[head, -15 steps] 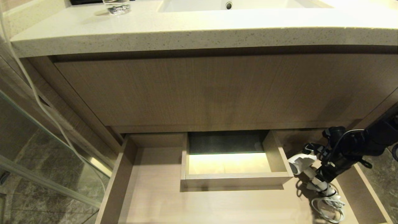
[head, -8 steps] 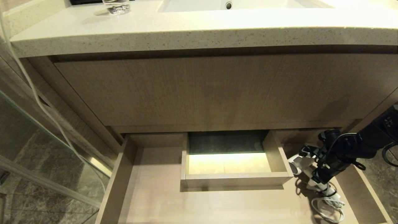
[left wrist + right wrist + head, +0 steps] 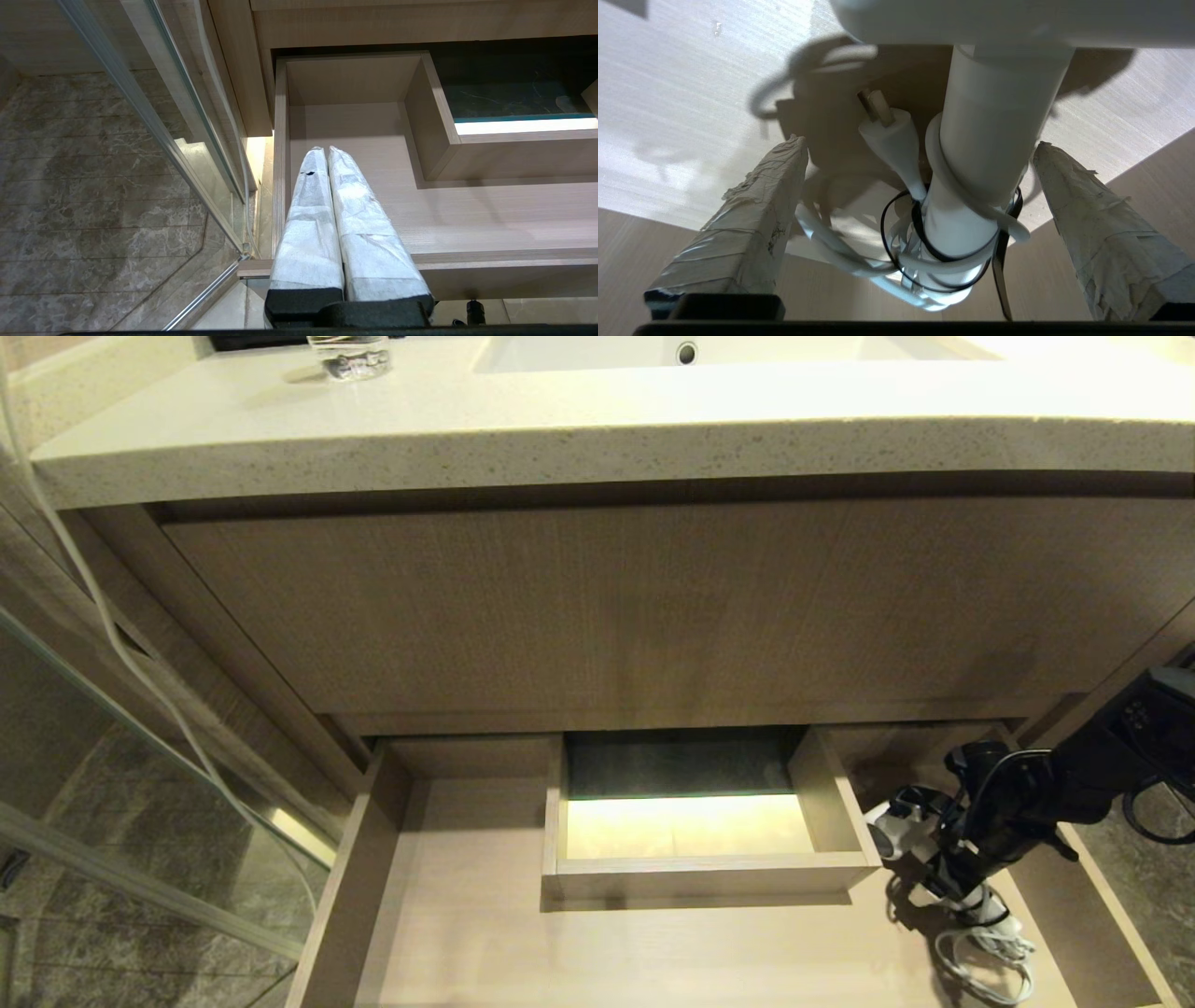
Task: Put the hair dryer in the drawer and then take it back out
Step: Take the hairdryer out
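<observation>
The drawer [image 3: 467, 933] stands pulled out beneath the vanity, with a boxed cut-out [image 3: 695, 873] at the middle of its back edge. The hair dryer [image 3: 920, 840] lies on the drawer floor in the right-hand section, between the cut-out's right wall and the drawer's right edge. Its barrel points toward the cut-out, and its bundled cord [image 3: 990, 961] trails toward the front edge.

The right gripper [image 3: 948, 873] is positioned over the dryer's handle [image 3: 985, 140]. In the right wrist view its jaws are spread wide, one on each side of the handle, with clear space between each pad and the handle. Nothing is held. The left gripper [image 3: 338, 205] is parked near the drawer's left front corner with its jaws pressed together and empty.

Task status, as judged from this layout: the first half appears complete, since the dryer rests in the drawer with no grip on it. The second half remains: close the jaws on the handle, lift the dryer clear of the drawer walls, and carry it out. The loose cord may catch on the cut-out or the drawer edge during lifting.
</observation>
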